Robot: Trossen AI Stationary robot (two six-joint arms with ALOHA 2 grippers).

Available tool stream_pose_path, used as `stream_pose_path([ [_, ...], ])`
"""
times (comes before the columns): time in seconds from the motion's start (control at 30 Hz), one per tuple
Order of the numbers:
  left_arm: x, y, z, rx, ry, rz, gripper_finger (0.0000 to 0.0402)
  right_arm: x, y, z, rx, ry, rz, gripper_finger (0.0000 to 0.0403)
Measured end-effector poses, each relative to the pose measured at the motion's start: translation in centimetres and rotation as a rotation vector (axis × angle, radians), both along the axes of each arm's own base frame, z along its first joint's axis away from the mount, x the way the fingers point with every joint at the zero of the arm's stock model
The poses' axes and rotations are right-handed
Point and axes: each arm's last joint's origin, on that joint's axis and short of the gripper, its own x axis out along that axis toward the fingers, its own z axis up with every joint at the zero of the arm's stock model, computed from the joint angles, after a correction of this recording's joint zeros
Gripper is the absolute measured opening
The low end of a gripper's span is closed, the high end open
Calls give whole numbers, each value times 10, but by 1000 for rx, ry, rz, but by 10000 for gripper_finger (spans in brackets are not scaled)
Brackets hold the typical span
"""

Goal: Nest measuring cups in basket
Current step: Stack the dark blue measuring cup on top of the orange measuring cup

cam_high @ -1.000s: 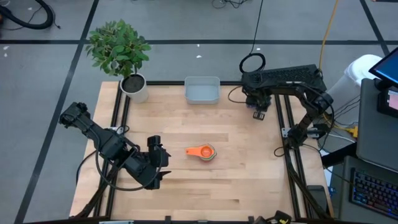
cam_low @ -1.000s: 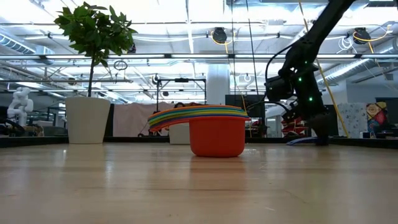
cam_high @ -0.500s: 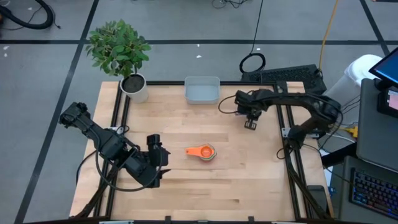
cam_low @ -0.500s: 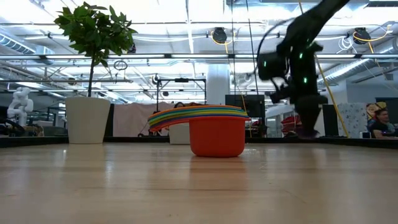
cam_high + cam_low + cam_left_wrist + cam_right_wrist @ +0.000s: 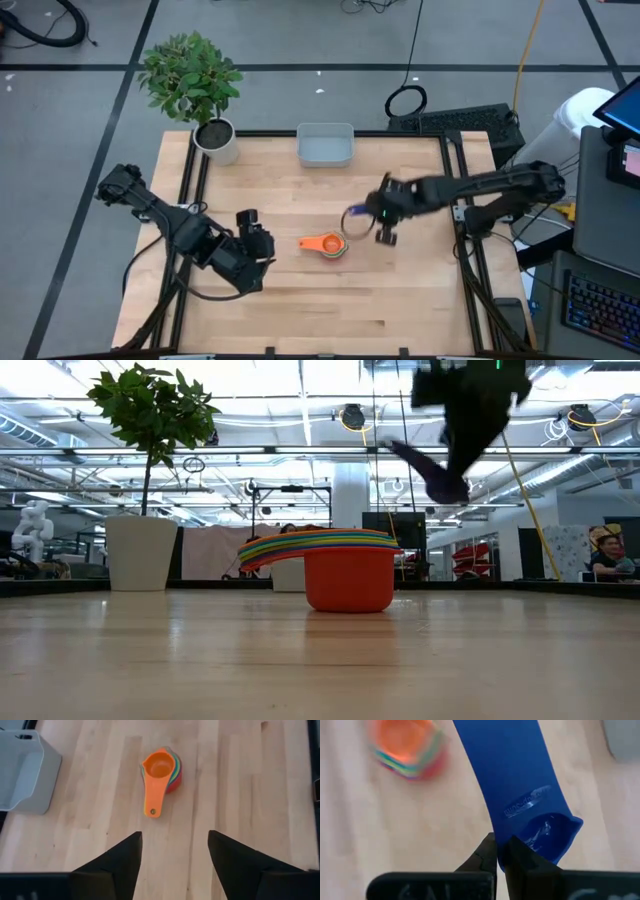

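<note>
A stack of nested measuring cups, orange on top and red at the bottom, stands on the table's middle. My right gripper hovers just right of the stack, shut on a dark blue measuring cup that hangs high in the low view. My left gripper is open, left of the stack, with the orange handle pointing at it. The pale basket sits at the far edge. The other dark blue cup is not seen apart from the stack. My right gripper pinches the dark blue cup between its two fingers at the bowl's wall, close to where the handle joins it. The handle runs straight away from the fingers. The cup is lifted clear of the table and tilted.
A white plant pot with a leafy plant stands at the far left corner. Bare wood lies around the stack on all sides. The basket also shows in the left wrist view, to the left of the stack.
My right gripper has swung from the far right corner toward the table's middle and the stack, rising as it came. The dark blue cup it holds has come off the table and travelled with it. The stack has stayed put.
</note>
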Motion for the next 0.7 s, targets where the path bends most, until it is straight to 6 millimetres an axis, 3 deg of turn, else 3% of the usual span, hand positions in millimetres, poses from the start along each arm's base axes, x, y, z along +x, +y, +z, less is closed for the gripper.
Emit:
stream_pose_path([
  [0.17,1,2,-3,5,9,5,215,24,54,12,-27,-38,86,0],
  [0.3,4,2,-2,0,-10,-1,207,45,82,12,-27,-33,128,0],
  [0.5,7,1,-1,-16,-41,-6,195,78,98,7,-43,-18,174,0],
  [0.7,7,1,-1,-16,-40,-5,183,98,97,6,-10,-13,188,0],
])
